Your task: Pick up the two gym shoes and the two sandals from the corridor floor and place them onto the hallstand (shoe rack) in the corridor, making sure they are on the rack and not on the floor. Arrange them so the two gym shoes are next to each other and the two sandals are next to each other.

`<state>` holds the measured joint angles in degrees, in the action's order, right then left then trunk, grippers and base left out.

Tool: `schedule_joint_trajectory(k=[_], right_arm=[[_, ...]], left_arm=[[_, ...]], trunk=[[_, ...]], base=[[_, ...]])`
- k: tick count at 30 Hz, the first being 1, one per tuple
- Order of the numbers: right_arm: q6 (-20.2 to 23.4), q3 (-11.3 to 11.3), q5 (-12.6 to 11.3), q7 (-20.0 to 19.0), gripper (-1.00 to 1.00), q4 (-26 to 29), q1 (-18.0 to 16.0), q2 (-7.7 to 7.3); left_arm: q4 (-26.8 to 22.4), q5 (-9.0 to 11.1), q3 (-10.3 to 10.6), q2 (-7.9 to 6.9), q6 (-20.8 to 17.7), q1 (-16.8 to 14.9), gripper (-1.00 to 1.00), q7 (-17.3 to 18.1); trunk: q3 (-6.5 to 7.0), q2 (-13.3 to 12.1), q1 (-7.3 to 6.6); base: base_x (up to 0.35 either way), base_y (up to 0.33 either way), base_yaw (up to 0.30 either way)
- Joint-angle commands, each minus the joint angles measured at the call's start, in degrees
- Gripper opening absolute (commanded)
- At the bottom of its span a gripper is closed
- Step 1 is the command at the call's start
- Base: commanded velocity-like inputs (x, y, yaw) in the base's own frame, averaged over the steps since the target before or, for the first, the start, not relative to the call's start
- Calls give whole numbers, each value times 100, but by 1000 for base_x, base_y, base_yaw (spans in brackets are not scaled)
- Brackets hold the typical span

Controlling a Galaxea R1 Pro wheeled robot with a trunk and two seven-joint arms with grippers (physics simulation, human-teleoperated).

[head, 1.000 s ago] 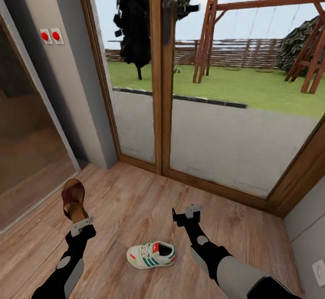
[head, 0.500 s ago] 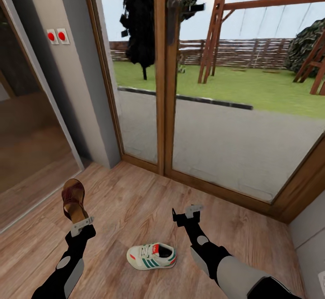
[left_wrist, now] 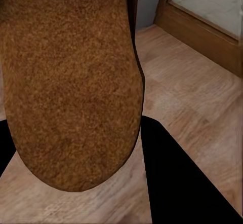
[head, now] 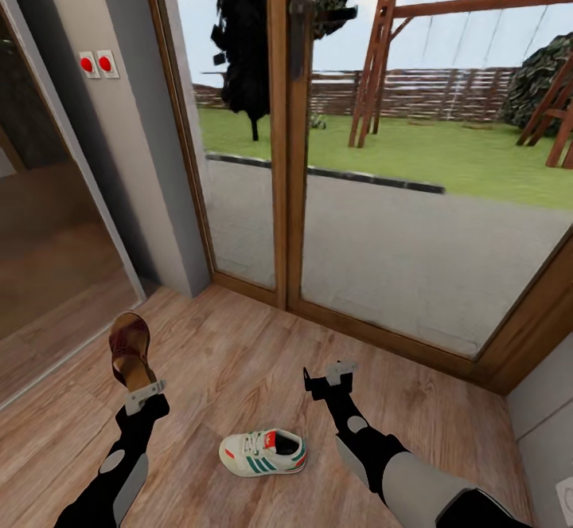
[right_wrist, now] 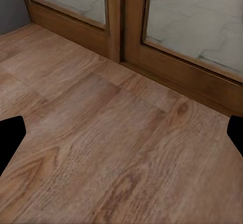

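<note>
I'm looking at a wood-plank floor (head: 239, 353) that ends at a tall glazed door (head: 286, 154) with a brown frame; grass and a swing frame lie beyond the glass, and a grey wall with two red buttons (head: 97, 64) stands to the left.

My left gripper (head: 145, 395) has its fingers closed on one sandal (head: 130, 350), which sticks up from them, sole end gripped and the brown strap end pointing away from me. One gym shoe (head: 263, 452) lies on the floor between my two arms, nearer to me than either gripper, touching neither. My right gripper (head: 329, 379) hangs above bare planks, well apart from the shoe.

The left wrist view shows the sandal's (left_wrist: 68, 82) rough brown insole, close against the camera, with a black finger (left_wrist: 177, 183) beside it. The right wrist view shows its two finger tips (right_wrist: 10, 138) at opposite edges of the picture, spread wide, with only floor and the door sill between them.

Count: one sandal, one gym shoe, two red buttons.
</note>
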<state>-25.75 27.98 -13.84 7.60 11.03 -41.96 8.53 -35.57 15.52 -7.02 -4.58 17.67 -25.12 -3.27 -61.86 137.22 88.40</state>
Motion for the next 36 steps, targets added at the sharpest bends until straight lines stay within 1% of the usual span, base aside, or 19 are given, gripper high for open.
schedule_joint_trajectory(k=[1, 3, 5, 6, 7, 8, 10, 12, 14, 15, 17, 19, 21, 23, 25, 26, 28, 31, 36], right_arm=[[-18, 50, -40, 31, 100, -5, -5, 0], [-18, 50, -40, 28, 100, -5, -5, 0], [-18, 50, -36, 23, 100, -5, -5, 0], [-18, 50, -32, 18, 100, -5, -5, -2], [-18, 50, -27, 16, 100, -5, -5, -4], [-18, 50, -20, 15, 100, -5, -5, -11], [-18, 48, -16, 14, 100, 1, -5, -24], [-18, 49, -14, 9, 100, 3, -5, -36], [-18, 50, -7, 6, 100, -2, -5, -41], [-18, 50, -3, 2, 100, 0, -5, -42], [-18, 51, 56, -2, 100, 3, -5, -45], [-18, 50, 167, -3, 100, 7, -5, -46], [-18, 50, 351, 1, 100, 15, -5, -45], [-18, 50, 467, 3, 100, 19, -5, -44], [-18, 47, 509, 8, 100, 20, -5, -44], [-18, 45, 527, 10, 100, 19, -5, -47], [-18, 43, 542, 11, 100, 16, -5, -50], [-18, 42, 553, 13, 100, 14, -5, -52], [-18, 41, 550, 19, 100, 13, -5, -50]], left_arm=[[-76, 15, 19, -15, 10, -2, -100, 8], [-233, -16, 51, -37, 2, 2, -100, 106], [-388, -116, 88, -62, -10, 5, -100, 294], [-470, -206, 95, -82, -24, 6, -100, 451], [-582, -348, 96, -142, -40, 2, -100, 715], [-727, -473, 105, -266, -66, -3, -100, 1019], [-924, -582, 110, -502, -149, -10, -100, 1501], [-1054, -627, 92, -765, -359, -16, -100, 2082], [-1122, -649, 74, -996, -688, -19, -100, 2726], [-1140, -658, 69, -1086, -883, -38, -100, 3067], [-1159, -670, 64, -1201, -1207, -65, -100, 3598], [-1171, -675, 62, -1249, -1375, -80, -100, 3857], [-1244, -700, 70, -1283, -1489, -93, -100, 4030], [-1407, -818, 92, -1286, -1542, -87, -100, 4095], [-1538, -961, 102, -1274, -1573, -77, -100, 4107], [-1626, -1075, 99, -1262, -1609, -67, -100, 4108], [-1729, -1207, 76, -1250, -1657, -52, -100, 4101], [-1803, -1295, 33, -1245, -1696, -43, -100, 4082], [-1820, -1303, -48, -1243, -1707, -38, -100, 4067]], trunk=[[-5, 2, -1], [-5, 2, -1], [-5, 2, -1], [-5, 2, -1], [-5, 2, -1], [-5, 2, -1], [-5, 2, -1], [-5, 2, -1], [-5, 2, -1], [-5, 2, -1], [-5, 2, -1], [-5, 2, -1], [-5, 2, -1], [-5, 2, -1], [-5, 2, -1], [-5, 2, -1], [-5, 2, -1], [-5, 2, -1], [-5, 2, -1]], base=[[0, 0, 0], [0, 0, 0], [0, 0, 0], [0, 0, 0], [0, 0, 0], [0, 0, 0], [0, 0, 0], [0, 0, 0], [0, 0, 0], [0, 0, 0], [0, 0, 0], [0, 0, 0], [0, 0, 0], [0, 0, 0], [0, 0, 0], [0, 0, 0], [0, 0, 0], [0, -26, 0], [0, -171, 23]])
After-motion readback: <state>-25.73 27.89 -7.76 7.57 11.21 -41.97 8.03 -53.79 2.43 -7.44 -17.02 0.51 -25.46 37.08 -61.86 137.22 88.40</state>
